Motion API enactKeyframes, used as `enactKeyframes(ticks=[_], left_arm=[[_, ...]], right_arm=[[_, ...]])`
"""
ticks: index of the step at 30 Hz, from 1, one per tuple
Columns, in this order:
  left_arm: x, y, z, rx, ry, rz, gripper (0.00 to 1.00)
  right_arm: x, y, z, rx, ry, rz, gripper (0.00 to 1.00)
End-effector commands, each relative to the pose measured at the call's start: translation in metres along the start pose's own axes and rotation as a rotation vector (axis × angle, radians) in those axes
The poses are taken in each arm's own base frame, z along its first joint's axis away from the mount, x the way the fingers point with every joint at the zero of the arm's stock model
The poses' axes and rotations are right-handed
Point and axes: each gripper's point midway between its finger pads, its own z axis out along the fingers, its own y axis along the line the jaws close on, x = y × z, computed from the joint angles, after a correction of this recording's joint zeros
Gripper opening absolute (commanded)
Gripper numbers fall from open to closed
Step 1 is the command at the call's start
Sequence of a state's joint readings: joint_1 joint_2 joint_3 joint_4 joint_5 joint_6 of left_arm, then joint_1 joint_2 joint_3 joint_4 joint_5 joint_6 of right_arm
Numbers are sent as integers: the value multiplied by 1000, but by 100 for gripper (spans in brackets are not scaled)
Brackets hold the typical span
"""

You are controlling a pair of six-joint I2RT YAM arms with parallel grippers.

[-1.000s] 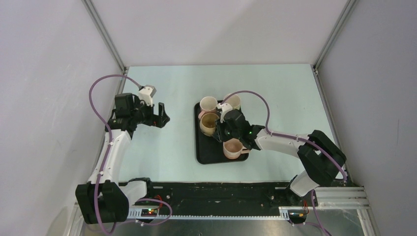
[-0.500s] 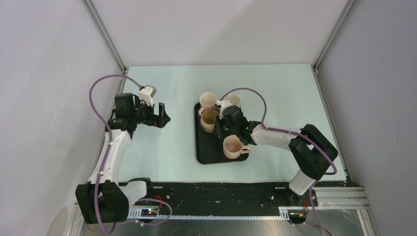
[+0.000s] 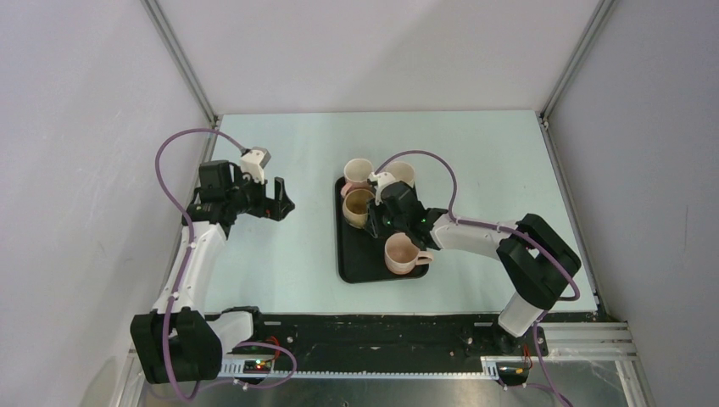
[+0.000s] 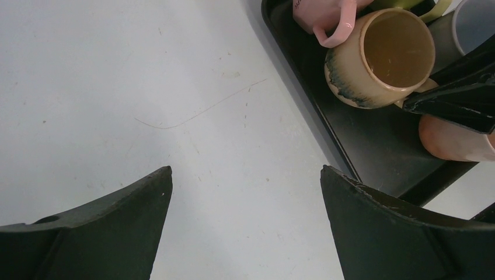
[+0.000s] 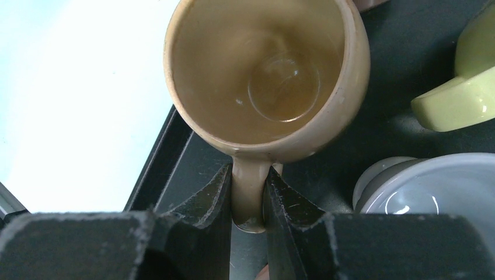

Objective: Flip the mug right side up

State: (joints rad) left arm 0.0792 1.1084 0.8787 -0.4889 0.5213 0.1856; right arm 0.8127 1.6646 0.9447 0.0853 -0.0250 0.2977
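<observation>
My right gripper [image 5: 250, 192] [image 3: 379, 222] is clamped on the handle of the mug [image 5: 268, 76] [image 3: 359, 206] [image 4: 379, 58], one finger pressed to each side of it. The mug is tan with a glossy inside, and its mouth faces up. It sits over the left part of the tray [image 5: 397, 52] [image 3: 365, 267] [image 4: 373, 146], close to the edge; I cannot tell whether its base touches the tray. A green mug [image 5: 461, 99] and a white mug [image 5: 432, 192] crowd in just beside it on the black tray, a pink mug [image 4: 318, 14] stands behind it, and a peach mug [image 3: 400, 253] [image 4: 449, 140] stands at the near end. My left gripper [image 4: 245, 172] [image 3: 278, 197] hangs wide apart with nothing between its fingers, over bare table [image 3: 288, 271] [image 4: 117, 87] to the left of the tray. The table is pale, faintly green-white and matte, flecked with small specks and marked by one thin curved scratch [image 4: 198, 111]. Plain light grey walls [image 3: 365, 51] close in the back and both sides, and aluminium posts [image 3: 182, 59] run up from the far corners.
</observation>
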Motion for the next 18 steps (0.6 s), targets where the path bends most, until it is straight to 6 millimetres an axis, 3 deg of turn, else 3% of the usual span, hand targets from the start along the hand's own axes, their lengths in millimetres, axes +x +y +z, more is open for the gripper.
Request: enactKeyframes(ticks=[1, 8, 14, 18], left_arm=[[-1, -1, -1, 14, -18, 28, 100], [1, -2, 1, 25, -11, 22, 100], [1, -3, 1, 32, -14, 25, 100], [1, -4, 1, 37, -13, 24, 100]], right_arm=[[-64, 22, -4, -52, -185, -13, 0], [-55, 26, -5, -56, -155, -19, 1], [-51, 34, -4, -85, -148, -57, 24], [-57, 42, -8, -101, -158, -92, 46]])
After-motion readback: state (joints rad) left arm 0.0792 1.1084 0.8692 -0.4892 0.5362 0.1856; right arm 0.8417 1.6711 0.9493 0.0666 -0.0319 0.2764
